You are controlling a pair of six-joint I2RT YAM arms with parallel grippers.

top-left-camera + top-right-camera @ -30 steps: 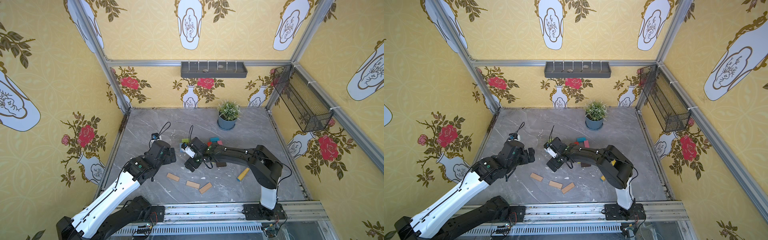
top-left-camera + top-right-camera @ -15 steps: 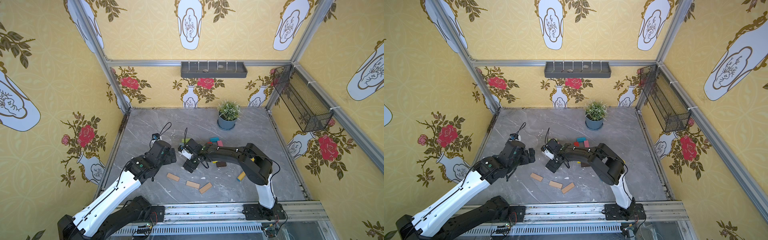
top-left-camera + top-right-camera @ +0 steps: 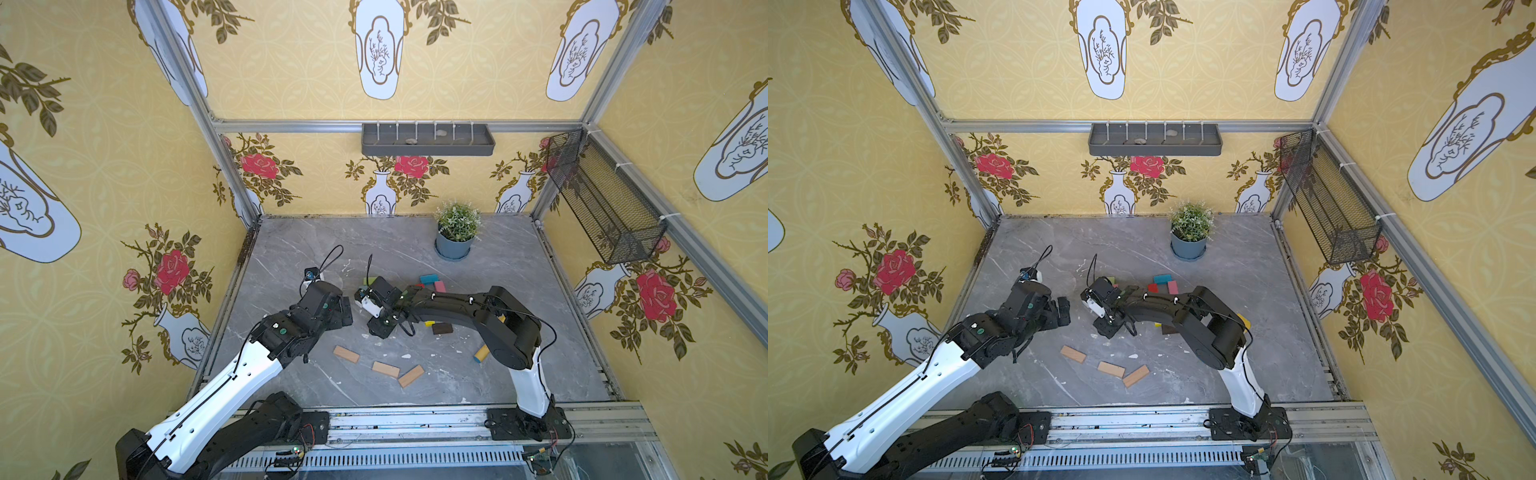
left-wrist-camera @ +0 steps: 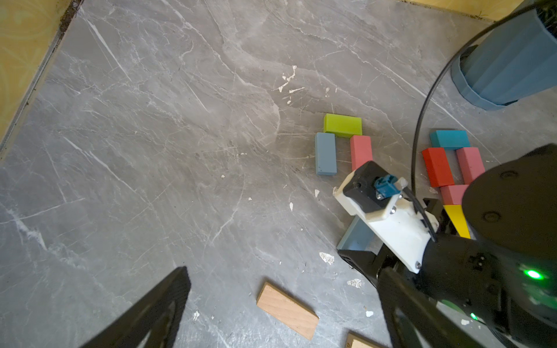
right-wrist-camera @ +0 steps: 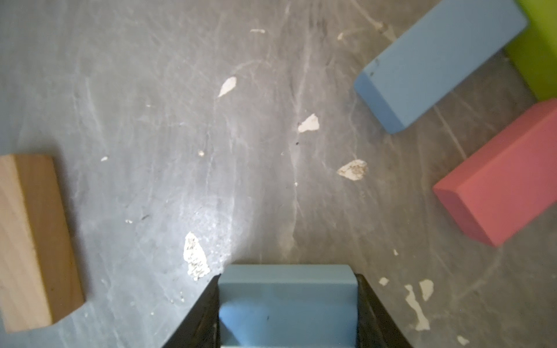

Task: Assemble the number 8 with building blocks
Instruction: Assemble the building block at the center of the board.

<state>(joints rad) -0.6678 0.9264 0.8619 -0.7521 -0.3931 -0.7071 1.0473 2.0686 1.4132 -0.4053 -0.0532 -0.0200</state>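
Note:
My right gripper (image 5: 287, 280) is shut on a light blue block (image 5: 286, 301), held low over the grey table (image 3: 316, 266); in the left wrist view that block (image 4: 358, 233) sticks out slanted under the right wrist. Beyond it a green block (image 4: 343, 125), a second light blue block (image 4: 325, 153) and a pink block (image 4: 361, 150) form an open arch. A teal (image 4: 449, 139), red (image 4: 437, 167), two pink and a yellow block (image 4: 458, 220) make a partial figure, partly hidden by the right arm. My left gripper (image 4: 284, 272) stands open, empty, above a tan block (image 4: 287, 310).
Three tan wood blocks (image 3: 346, 354) (image 3: 385, 369) (image 3: 411, 376) lie toward the front. A dark brown block (image 3: 441, 328) and a yellow toy tool (image 3: 482, 353) sit under the right arm. A potted plant (image 3: 457, 232) stands at the back. The two grippers (image 3: 1064, 311) (image 3: 1106, 330) are close together.
The right gripper's jaws have closed onto the light blue block, and the right arm has edged slightly left. The left arm has stayed still and open.

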